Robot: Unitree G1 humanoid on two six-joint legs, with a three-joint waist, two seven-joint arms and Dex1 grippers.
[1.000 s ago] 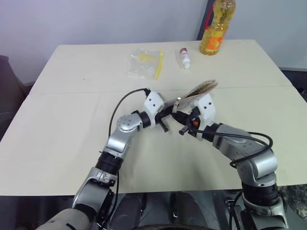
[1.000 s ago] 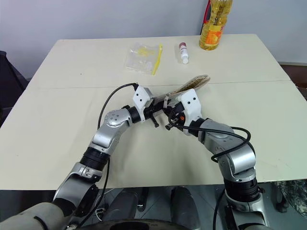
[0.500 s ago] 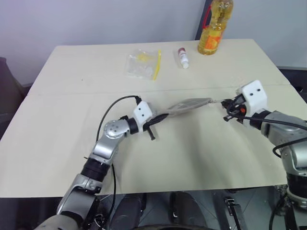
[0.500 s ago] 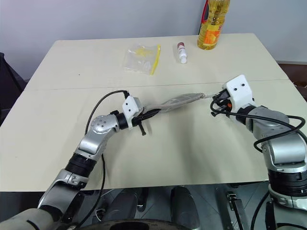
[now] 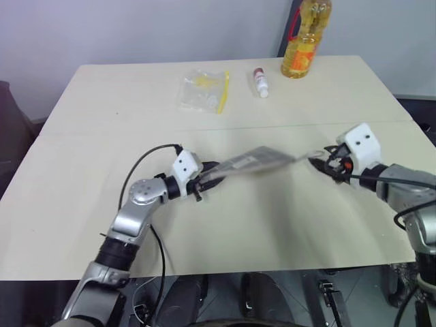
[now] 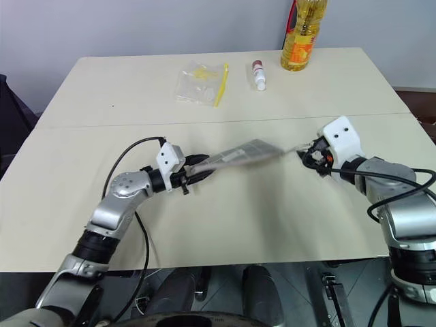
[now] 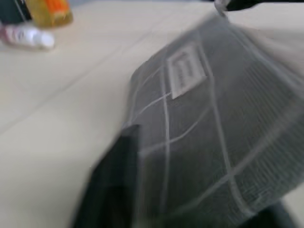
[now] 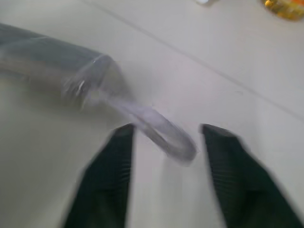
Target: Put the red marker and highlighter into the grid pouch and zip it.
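The flat grey fabric grid pouch (image 6: 240, 152) with white lines is hanging mid-air above the cream bench (image 6: 225, 225) between both arms — seemingly zipped, so little is remaining — the right end effector (image 8: 164, 142) spreading released around its pull loop, the left end effector's (image 6: 199, 170) grip being unclear.

The table (image 5: 82, 225) lies bare along its near half and both side edges. Mid-table, the grid pouch (image 5: 248, 161) spans between the left gripper (image 5: 204, 178) and the right gripper (image 5: 319, 162). Along the far edge stand a clear plastic bag (image 5: 203, 90), a small white bottle (image 5: 261, 82) and an oil bottle (image 5: 304, 42).
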